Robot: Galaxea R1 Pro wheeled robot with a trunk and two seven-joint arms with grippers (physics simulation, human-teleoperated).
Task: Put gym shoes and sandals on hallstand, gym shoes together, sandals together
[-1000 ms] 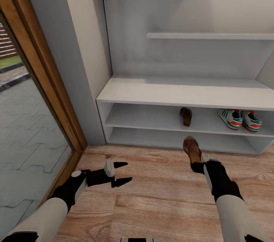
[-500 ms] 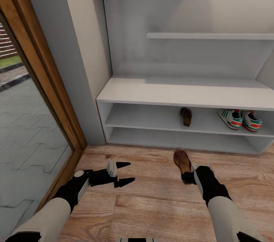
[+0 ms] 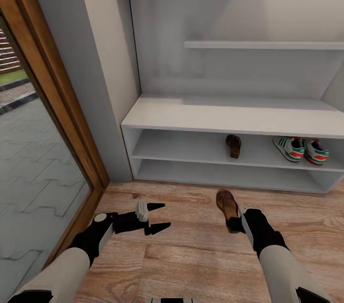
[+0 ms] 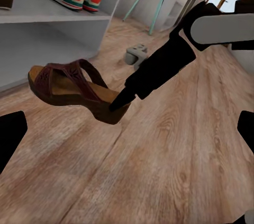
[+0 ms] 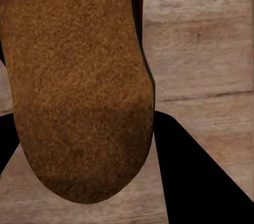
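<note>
Right gripper holds one sandal by the heel above the floor, in front of the shoe rack.

The sandal (image 3: pixel 227 203) is pinched at its heel by the right gripper (image 3: pixel 237 221), clear of the wood floor (image 3: pixel 191 255). The other sandal (image 3: pixel 233 145) stands on the upper shelf of the shoe rack (image 3: pixel 229 117), with the two gym shoes (image 3: pixel 301 149) side by side further right. The left gripper (image 3: pixel 156 217) hovers nearby with fingers spread, holding nothing.
</note>
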